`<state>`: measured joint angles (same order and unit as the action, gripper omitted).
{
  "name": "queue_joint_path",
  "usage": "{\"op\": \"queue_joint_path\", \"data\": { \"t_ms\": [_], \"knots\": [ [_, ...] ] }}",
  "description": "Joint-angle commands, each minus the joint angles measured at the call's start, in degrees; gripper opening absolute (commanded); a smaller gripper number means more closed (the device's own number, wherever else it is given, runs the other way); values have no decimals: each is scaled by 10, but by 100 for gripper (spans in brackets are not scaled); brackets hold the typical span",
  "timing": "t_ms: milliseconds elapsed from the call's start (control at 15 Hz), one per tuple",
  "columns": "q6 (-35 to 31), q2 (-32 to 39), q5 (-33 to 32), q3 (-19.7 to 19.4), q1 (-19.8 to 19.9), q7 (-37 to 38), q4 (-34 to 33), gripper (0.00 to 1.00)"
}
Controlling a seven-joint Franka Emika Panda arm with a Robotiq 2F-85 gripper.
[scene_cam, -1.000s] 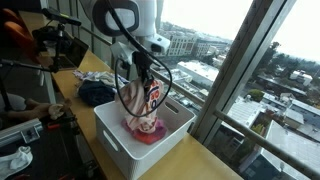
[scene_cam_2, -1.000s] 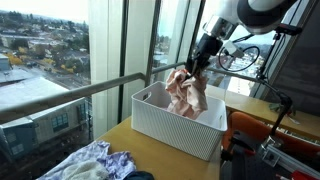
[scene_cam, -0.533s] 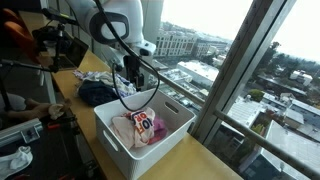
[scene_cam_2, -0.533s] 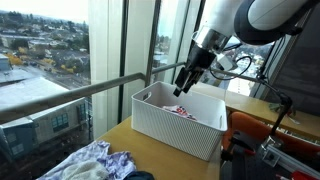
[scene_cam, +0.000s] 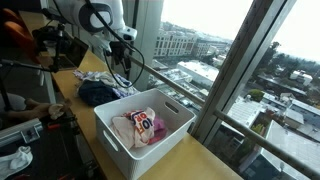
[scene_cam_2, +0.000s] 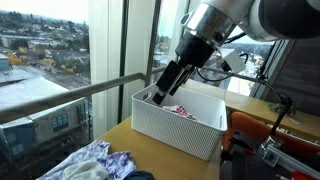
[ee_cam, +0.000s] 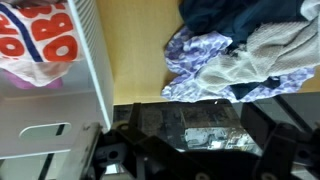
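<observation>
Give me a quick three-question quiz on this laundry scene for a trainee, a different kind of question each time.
1. True or false: the hand is clamped on a piece of clothing.
2. Multiple choice: where does the pink and white garment with the red print lie? A, on the window sill. B, inside the white bin. C, on the floor.
3. Short answer: in the wrist view, what lies on the wooden table beside the bin?

Key
1. False: nothing hangs from it or sits between its fingers.
2. B.
3. A pile of clothes, dark blue, patterned and grey.
</observation>
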<state>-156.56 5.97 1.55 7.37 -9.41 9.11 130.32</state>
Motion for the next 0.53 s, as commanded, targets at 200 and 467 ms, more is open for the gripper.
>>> {"op": "queue_joint_path", "data": {
  "t_ms": [200,467],
  "knots": [
    [-43,139,26,37,-23,-14,-87,100],
    [-42,239,42,60,-26,-28,-146,100]
  ]
}}
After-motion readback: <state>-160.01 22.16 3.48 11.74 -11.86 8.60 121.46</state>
